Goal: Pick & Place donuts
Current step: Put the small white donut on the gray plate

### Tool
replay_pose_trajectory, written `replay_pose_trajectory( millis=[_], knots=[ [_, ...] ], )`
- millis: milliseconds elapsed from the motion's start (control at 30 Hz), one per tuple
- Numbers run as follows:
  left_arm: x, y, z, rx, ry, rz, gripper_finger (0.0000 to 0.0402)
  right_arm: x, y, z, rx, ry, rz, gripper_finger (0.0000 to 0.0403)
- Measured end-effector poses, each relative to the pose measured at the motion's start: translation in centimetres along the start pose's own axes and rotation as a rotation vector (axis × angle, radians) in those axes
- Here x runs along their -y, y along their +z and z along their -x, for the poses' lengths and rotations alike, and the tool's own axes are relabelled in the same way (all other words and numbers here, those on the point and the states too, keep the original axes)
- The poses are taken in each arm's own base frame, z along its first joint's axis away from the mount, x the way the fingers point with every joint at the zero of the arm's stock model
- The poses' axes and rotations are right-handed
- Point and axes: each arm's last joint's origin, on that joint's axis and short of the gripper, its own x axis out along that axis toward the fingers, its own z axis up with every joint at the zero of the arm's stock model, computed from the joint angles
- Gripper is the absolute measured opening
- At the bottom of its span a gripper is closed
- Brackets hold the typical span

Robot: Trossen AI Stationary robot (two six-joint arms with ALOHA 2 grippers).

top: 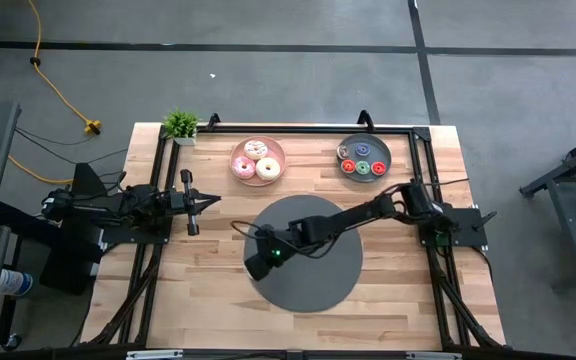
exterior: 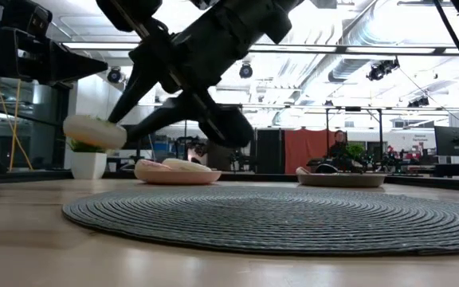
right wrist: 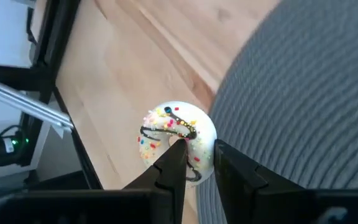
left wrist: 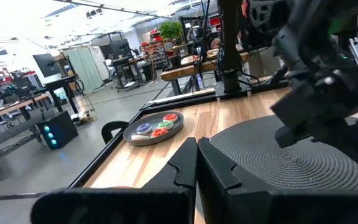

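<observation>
Progress: my right gripper (right wrist: 194,163) pinches white donut (right wrist: 178,140) above mat (top: 308,252) edge; others wait on plates; left gripper (top: 196,202) shut, parked.

My own right gripper (right wrist: 194,163) covers the near rim of the white donut (right wrist: 176,134) I grip. At one o'clock, the grey plate's (top: 364,158) small donuts blur together.
</observation>
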Motion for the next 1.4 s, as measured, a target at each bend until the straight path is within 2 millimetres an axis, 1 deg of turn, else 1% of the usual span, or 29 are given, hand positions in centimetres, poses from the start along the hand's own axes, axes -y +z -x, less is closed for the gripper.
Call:
replay_pose_trajectory(
  millis=[200, 367, 533, 833, 1000, 1100, 1167, 1400],
  knots=[
    [0.0, 0.0, 0.0, 0.000, 0.000, 0.000, 0.0000, 0.6, 2.3, 0.8, 0.038, -0.019, 0.003, 0.0071],
    [0.0, 0.0, 0.0, 0.000, 0.000, 0.000, 0.0000, 1.2, 4.6, 2.7, 0.115, -0.075, 0.007, 0.0071],
    [0.0, 0.0, 0.0, 0.000, 0.001, 0.000, 0.0000, 2.2, 7.1, 6.2, 0.188, -0.201, 0.005, 0.0071],
    [0.0, 0.0, 0.0, 0.000, 0.001, 0.000, 0.0000, 5.3, 10.9, 14.4, 0.233, -0.471, -0.033, 0.0071],
    [0.0, 0.0, 0.0, 0.000, 0.001, 0.000, 0.0000, 7.7, 12.0, 18.7, 0.193, -0.640, -0.063, 0.0071],
    [0.0, 0.0, 0.0, 0.000, 0.002, 0.000, 0.0000, 9.4, 12.3, 21.1, 0.198, -0.714, -0.091, 0.0071],
    [0.0, 0.0, 0.0, 0.000, 0.001, 0.000, 0.0000, 11.1, 11.9, 22.5, 0.220, -0.723, -0.125, 0.0071],
    [0.0, 0.0, 0.0, 0.000, 0.001, 0.000, 0.0000, 18.3, 9.1, 25.7, 0.375, -0.665, -0.267, 0.0071]
  ],
)
